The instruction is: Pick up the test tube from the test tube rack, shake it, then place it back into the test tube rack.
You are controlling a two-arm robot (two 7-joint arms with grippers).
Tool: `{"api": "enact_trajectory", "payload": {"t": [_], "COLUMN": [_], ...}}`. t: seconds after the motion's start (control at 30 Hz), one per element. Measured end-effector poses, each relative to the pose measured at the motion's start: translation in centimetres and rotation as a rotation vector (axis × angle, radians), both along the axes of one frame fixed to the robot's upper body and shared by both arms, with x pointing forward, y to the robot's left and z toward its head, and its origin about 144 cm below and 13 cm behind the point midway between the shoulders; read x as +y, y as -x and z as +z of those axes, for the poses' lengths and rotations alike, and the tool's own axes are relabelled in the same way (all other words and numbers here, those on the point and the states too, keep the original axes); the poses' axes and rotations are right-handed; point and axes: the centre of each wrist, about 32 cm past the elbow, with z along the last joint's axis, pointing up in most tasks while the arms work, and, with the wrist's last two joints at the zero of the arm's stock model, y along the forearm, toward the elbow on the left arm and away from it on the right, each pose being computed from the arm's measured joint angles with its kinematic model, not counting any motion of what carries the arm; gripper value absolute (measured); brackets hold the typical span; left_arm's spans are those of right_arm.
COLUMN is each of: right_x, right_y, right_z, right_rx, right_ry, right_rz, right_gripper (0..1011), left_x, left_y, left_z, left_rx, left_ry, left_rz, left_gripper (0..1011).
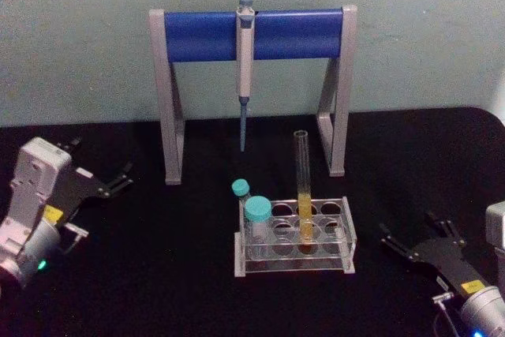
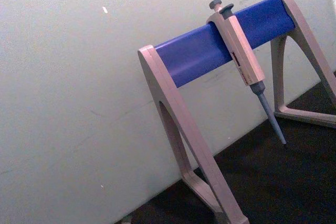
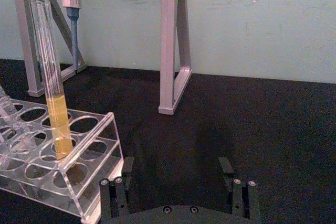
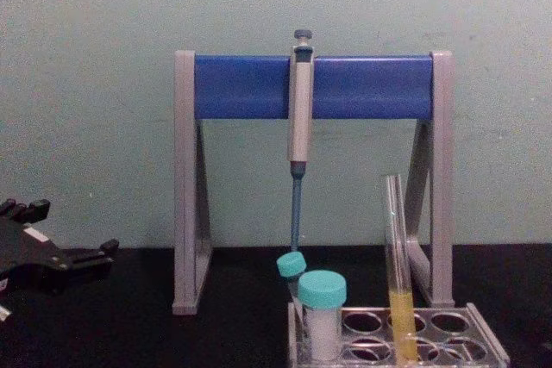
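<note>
Two grippers: left gripper [image 1: 118, 180] parked aside, jaws apart; right gripper [image 1: 418, 244] near rack, jaws wide for approach.
Test tube [image 1: 303, 187]: kept upright in test tube rack [image 1: 347, 236], ungrasped.

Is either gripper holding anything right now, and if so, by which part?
Nothing is held. The left gripper and right gripper are both open and empty; the test tube stands in the test tube rack.

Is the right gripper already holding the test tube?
No, the right gripper is open on the table, apart from the test tube standing in the rack.
</note>
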Motion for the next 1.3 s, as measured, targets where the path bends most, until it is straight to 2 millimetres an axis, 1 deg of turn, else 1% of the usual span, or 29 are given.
{"api": "enact_trajectory", "payload": {"t": [1.3], "right_x": [0.00], "right_y": [0.00], "right_z": [0.00], "right_rx": [0.000], "right_ry": [0.000], "right_rz": [0.000], "right_gripper": [1000], "left_x": [0.00], "left_y": [0.00], "left_z": [0.00], "left_rx": [0.000], "left_ry": [0.000], "left_rz": [0.000], "left_gripper": [1010]}}
